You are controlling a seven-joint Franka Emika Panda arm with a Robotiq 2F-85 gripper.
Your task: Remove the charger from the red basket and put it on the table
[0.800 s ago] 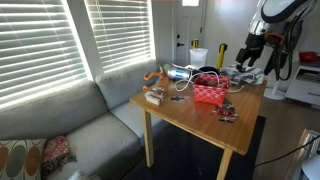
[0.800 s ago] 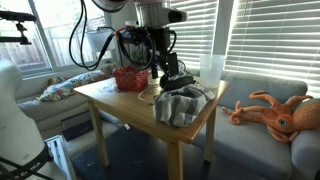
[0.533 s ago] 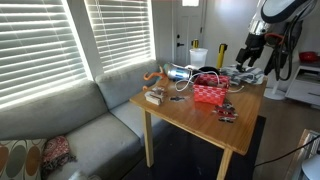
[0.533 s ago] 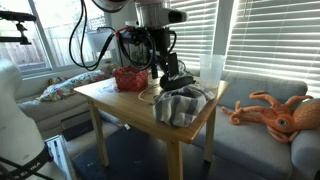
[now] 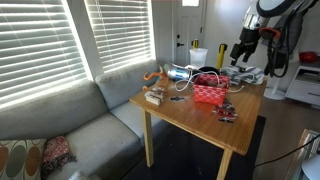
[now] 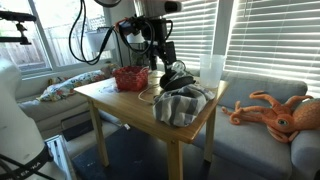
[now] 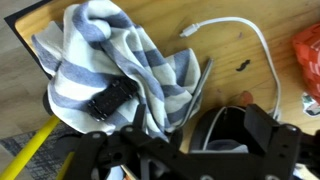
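The red basket point(image 5: 208, 91) stands on the light-wood table point(image 5: 180, 112) and shows in both exterior views point(image 6: 130, 78); only its red edge shows in the wrist view point(image 7: 308, 55). A thin white cord, the charger point(image 5: 212, 76), lies looped over the basket's top. My gripper point(image 5: 243, 52) point(image 6: 160, 58) hangs above the table's far end, apart from the basket. In the wrist view its fingers point(image 7: 185, 142) are spread wide with nothing held between them, above a black rounded object point(image 7: 225, 125).
A blue-striped cloth point(image 7: 120, 60) and a white cable point(image 7: 258, 50) lie on the table below the gripper. A dark-and-red clump point(image 5: 227, 113) and a small wooden item point(image 5: 154, 96) sit near the table edges. A grey sofa point(image 5: 80, 125) and an orange octopus toy point(image 6: 275, 110) flank the table.
My gripper has risen a little above the table's end and stays open and empty. The basket and cord have not moved.
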